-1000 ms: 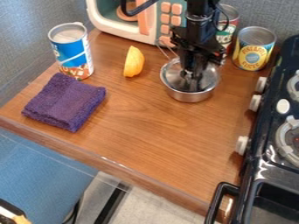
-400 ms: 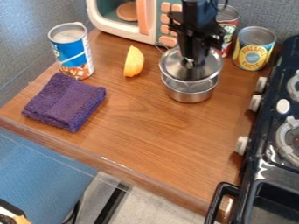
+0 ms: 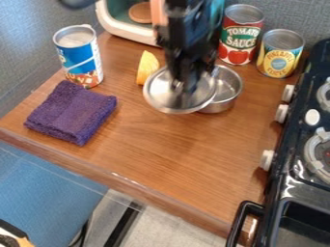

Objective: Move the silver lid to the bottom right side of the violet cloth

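So from my end, working left to right: the violet cloth (image 3: 72, 113) is folded up on the wooden counter (image 3: 164, 144), with the blue can (image 3: 78, 55) just behind it. Next is the orange wedge (image 3: 147, 67), then the silver lid (image 3: 169, 99), which I've got up off the counter. My gripper (image 3: 182, 86) looks narrowed onto the lid's middle, so I'd call it a hold, though the exact pinch is hard to make out. The lid overlaps the left part of the pot (image 3: 226, 91) in view, with 2 cans behind on the right, then the stove (image 3: 312, 108). What matters now: the cloth's bottom right side lies left and a bit nearer the camera from the gripper. Lid's round, so no long axis to line up. I'd guess 1 sideways carry, then a gentle lowering; the wedge is the thing I'd worry about clipping.
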`<move>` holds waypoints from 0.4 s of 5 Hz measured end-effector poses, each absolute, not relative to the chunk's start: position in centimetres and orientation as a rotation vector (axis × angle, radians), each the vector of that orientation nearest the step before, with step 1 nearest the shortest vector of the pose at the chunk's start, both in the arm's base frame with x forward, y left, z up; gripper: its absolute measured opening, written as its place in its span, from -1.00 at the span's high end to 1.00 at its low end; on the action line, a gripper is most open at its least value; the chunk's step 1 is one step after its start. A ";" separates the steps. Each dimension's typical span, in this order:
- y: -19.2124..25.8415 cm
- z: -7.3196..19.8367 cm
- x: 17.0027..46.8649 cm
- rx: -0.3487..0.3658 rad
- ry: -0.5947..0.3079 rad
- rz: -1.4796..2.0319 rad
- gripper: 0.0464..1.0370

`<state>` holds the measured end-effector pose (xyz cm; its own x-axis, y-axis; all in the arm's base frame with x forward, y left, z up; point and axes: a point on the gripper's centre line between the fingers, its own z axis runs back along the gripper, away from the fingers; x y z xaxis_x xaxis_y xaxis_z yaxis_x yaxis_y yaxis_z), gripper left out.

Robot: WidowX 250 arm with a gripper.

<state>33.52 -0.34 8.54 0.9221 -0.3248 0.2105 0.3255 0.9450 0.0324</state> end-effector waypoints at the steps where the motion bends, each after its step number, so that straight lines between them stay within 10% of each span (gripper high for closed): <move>1: 0.6 6.5 31.4 0.035 -0.175 -0.361 0.52; 2: 3.6 4.8 29.7 0.078 -0.147 -0.327 0.52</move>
<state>29.67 3.59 4.78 0.9364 -0.3254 0.1314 0.3141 0.9442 0.0997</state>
